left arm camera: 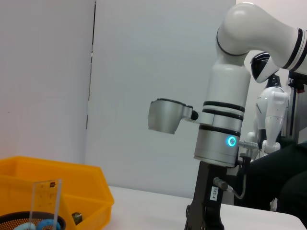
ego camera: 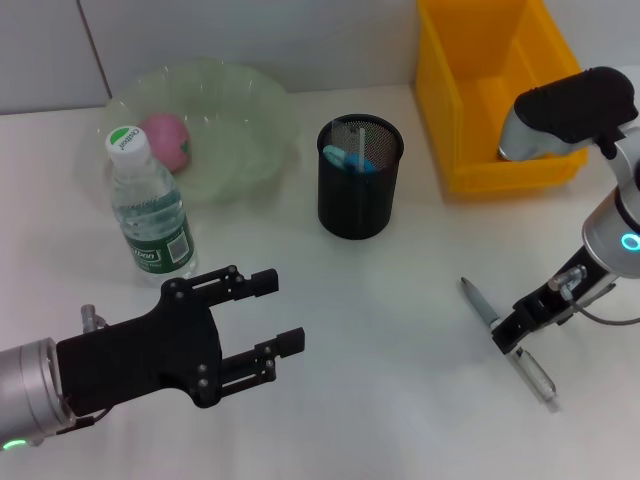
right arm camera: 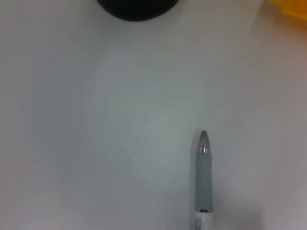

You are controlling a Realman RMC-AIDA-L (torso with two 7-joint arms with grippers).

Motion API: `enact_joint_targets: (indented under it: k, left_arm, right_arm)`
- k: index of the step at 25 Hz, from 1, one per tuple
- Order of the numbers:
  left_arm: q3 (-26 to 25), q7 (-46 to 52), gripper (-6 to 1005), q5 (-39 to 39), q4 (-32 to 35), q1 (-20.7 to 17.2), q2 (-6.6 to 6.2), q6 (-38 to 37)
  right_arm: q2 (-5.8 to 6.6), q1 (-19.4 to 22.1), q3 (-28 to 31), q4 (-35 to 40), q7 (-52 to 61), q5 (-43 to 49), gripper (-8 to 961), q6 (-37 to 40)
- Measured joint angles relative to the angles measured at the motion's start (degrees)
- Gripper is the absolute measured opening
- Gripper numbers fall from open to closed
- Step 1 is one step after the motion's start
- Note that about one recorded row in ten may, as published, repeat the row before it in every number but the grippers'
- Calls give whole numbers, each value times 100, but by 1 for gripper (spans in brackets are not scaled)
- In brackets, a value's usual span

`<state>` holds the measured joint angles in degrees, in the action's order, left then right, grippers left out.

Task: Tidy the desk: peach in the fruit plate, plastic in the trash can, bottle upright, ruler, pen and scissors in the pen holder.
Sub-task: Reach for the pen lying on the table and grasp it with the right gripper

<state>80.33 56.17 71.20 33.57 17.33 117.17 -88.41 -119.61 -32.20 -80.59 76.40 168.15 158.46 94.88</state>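
Observation:
A grey pen (ego camera: 538,376) (right arm camera: 204,172) lies on the white table at the right. My right gripper (ego camera: 513,334) is down over its middle. The black mesh pen holder (ego camera: 360,190) (left arm camera: 14,220) holds blue-handled scissors (ego camera: 352,160) (left arm camera: 44,224) and a clear ruler (left arm camera: 45,199). The pink peach (ego camera: 167,140) rests in the green fruit plate (ego camera: 250,120). In front of the plate the bottle (ego camera: 150,205) stands upright. My left gripper (ego camera: 285,312) hovers open at the lower left, right of the bottle. The yellow trash can (ego camera: 495,160) (left arm camera: 72,187) is at the back right. The bottle is plastic.
The right arm's white body (left arm camera: 223,129) rises above the table's right side. The pen holder's rim (right arm camera: 136,9) and the trash can's corner (right arm camera: 288,4) lie beyond the pen's tip. Bare table lies between the two grippers.

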Motion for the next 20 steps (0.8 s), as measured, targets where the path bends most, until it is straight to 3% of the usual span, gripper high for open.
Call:
enact_joint_targets:
  k: [20]
  left_arm:
    - [12,-27,646,2,0,5,16,0]
  right_arm:
    - [0,-104,-141,-259,42,-59,796,-174]
